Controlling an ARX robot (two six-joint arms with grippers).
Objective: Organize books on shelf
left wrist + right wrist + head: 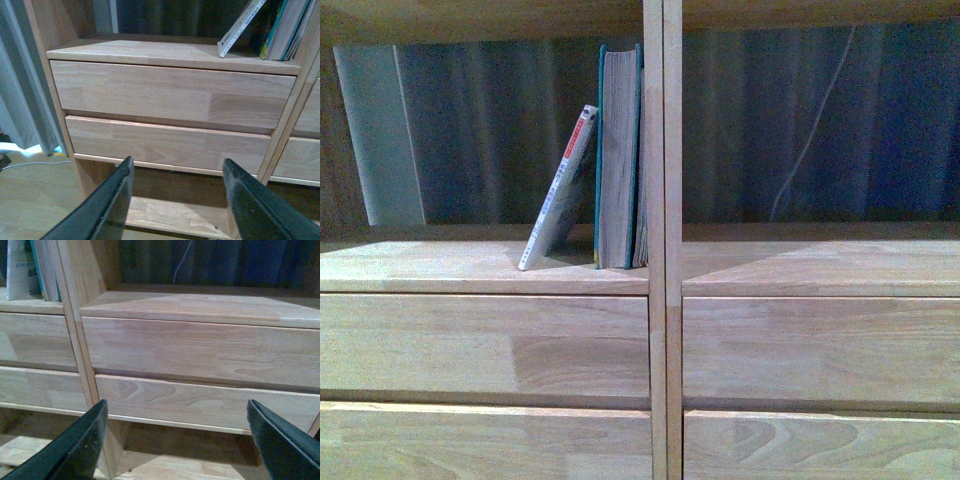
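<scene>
Light-wood shelf (485, 345), two columns split by a double upright. Left column's open compartment holds both books, crowded at its right end against the upright. Thick teal book (619, 155) stands upright, greyish page edges facing out, its far side against or just beside the upright; a sliver of other pages shows between them, too thin to identify. Thin white paperback (558, 190) with red-and-white spine leans rightward, its top edge touching the teal book's cover, its foot resting on the compartment floor near the front edge, apart from the teal book's base. Rest of that compartment floor bare wood. Right column's compartment shows only its floor and a pale cord (812, 125) hanging behind, against a dark curtain (490, 130). Two plain drawer fronts under each compartment. Neither arm appears in the front view. Left gripper (177, 200): dark fingers spread wide apart, nothing between them, low in front of the left column's drawers. Right gripper (175, 440): fingers likewise spread wide, holding nothing, facing the right column's drawers. Both grippers well apart from the books. Wood floor (30, 200) visible beside the shelf.
</scene>
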